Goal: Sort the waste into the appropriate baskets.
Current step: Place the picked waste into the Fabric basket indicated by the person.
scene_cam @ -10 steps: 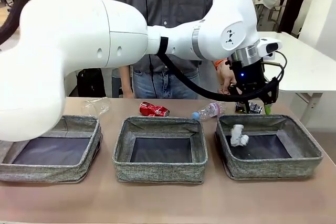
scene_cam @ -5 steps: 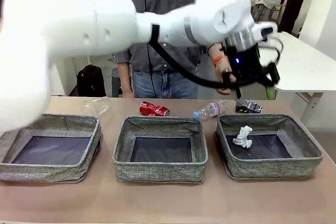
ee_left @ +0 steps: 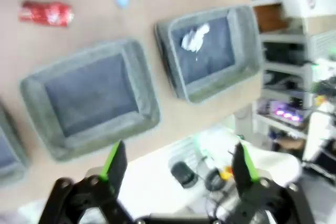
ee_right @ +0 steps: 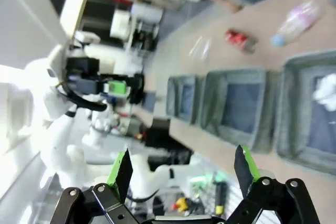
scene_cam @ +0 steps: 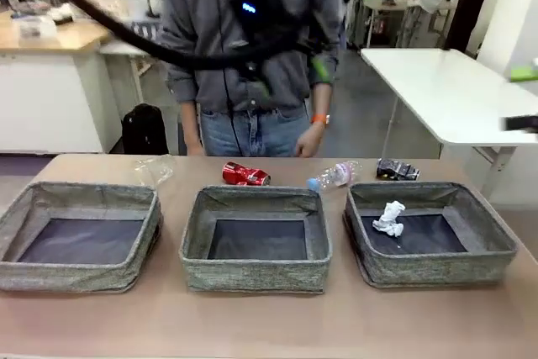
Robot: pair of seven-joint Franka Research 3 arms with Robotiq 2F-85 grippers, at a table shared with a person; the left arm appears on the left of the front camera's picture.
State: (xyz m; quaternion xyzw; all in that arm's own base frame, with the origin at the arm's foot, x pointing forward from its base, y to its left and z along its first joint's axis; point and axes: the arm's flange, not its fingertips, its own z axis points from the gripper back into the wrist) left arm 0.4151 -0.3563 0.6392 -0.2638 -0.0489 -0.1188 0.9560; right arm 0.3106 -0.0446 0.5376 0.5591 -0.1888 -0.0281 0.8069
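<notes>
My left gripper (scene_cam: 290, 77) is a blur high above the table, in front of the person's chest. In the left wrist view it (ee_left: 178, 163) is open with nothing between its fingers. Both my right gripper's fingers (ee_right: 184, 167) stand open and bare; a blurred bit of it (scene_cam: 521, 98) pokes in at the front view's right edge. A white paper wad (scene_cam: 389, 218) lies in the right basket (scene_cam: 429, 271). The middle basket (scene_cam: 256, 275) and left basket (scene_cam: 76, 277) hold nothing. Behind them lie a clear bottle (scene_cam: 153, 170), a red can (scene_cam: 245, 175), a blue-capped bottle (scene_cam: 334, 176) and a dark can (scene_cam: 397, 171).
A person stands at the far side, one hand (scene_cam: 309, 136) hanging just behind the table edge near the red can. A white table (scene_cam: 445, 90) stands at the back right. Bare tabletop (scene_cam: 269, 325) runs along the front of the baskets.
My left arm has swung up and to the left, away from above the right basket. The paper wad has settled on that basket's floor. Part of my right gripper has come in at the right edge.
</notes>
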